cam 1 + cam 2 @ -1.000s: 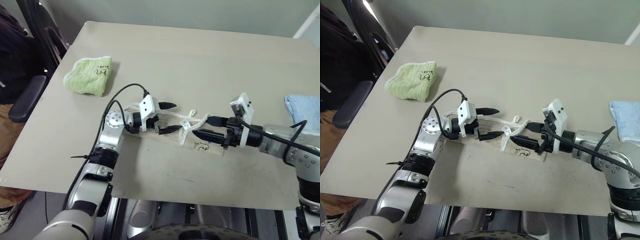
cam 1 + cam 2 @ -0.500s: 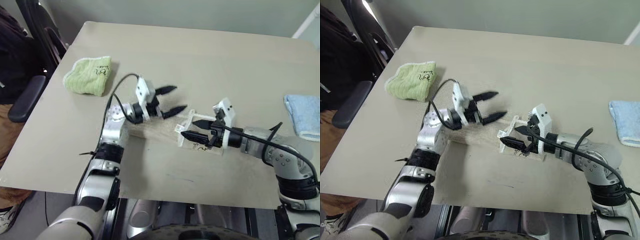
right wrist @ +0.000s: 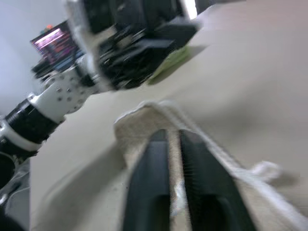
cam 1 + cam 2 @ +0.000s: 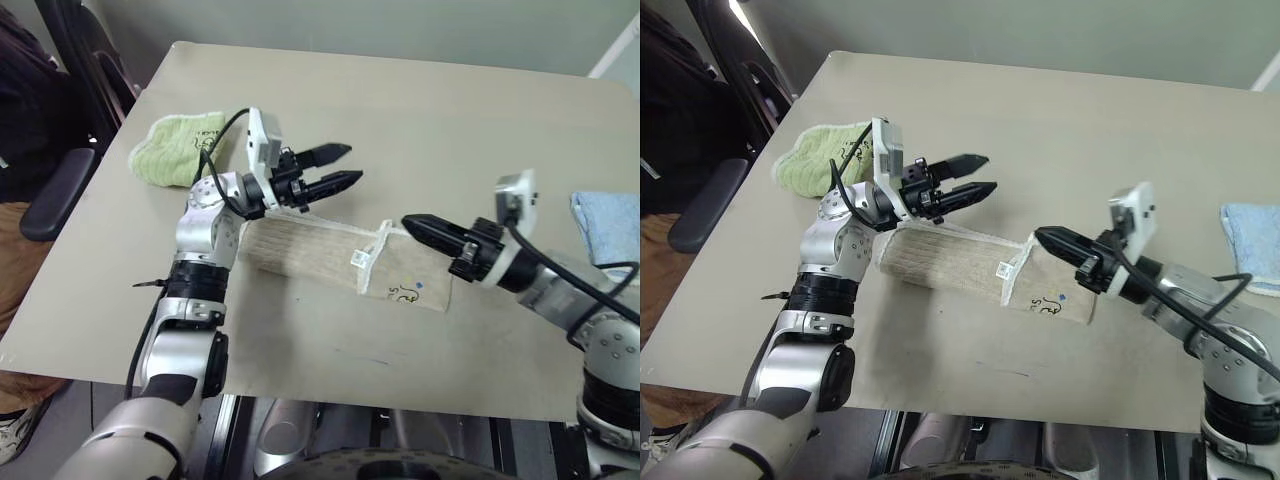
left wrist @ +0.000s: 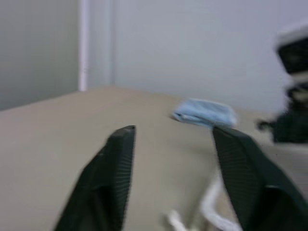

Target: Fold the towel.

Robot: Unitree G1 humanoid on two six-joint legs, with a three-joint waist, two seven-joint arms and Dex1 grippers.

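Head views: the towel (image 4: 335, 262) lies mid-table, long axis left to right; the left gripper (image 4: 338, 167) hangs parted and empty above its left end, the right gripper (image 4: 420, 228) clenched at the right end's raised edge, the nearer jaws. Left wrist view: fingers (image 5: 111, 179) apart, nothing between. Right wrist view: fingers (image 3: 148, 185) pressed together over towel; whether cloth is pinched cannot be told.

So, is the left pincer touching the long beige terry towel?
Apart. In the right eye view the left pincer hangs above the long beige terry towel, with bare table visible between its fingertips and the cloth.
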